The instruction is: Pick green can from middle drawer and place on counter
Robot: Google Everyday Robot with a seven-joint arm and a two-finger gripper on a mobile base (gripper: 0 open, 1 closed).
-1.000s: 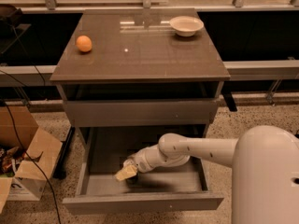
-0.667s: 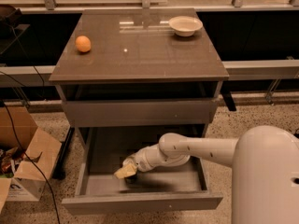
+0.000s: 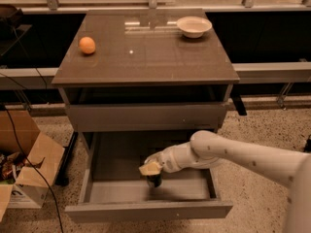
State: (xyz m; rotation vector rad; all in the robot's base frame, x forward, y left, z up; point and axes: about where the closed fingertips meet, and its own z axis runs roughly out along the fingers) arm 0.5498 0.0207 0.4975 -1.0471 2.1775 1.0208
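Note:
The middle drawer (image 3: 146, 210) is pulled open below the shut upper drawer front. My gripper (image 3: 151, 171) reaches into it from the right, over the drawer's middle. It is shut on the green can (image 3: 154, 180), a small dark can that shows just under the fingertips, upright and close above the drawer floor. Most of the can is hidden by the gripper. The counter (image 3: 146, 57) is the glossy grey-brown slab on top of the cabinet, well above the gripper.
An orange (image 3: 87, 45) lies on the counter's left side and a white bowl (image 3: 194, 26) stands at its back right. An open cardboard box (image 3: 24, 166) stands on the floor to the left, with a cable running beside it.
My gripper has moved right and slightly up inside the drawer, and the dark can now shows beneath it.

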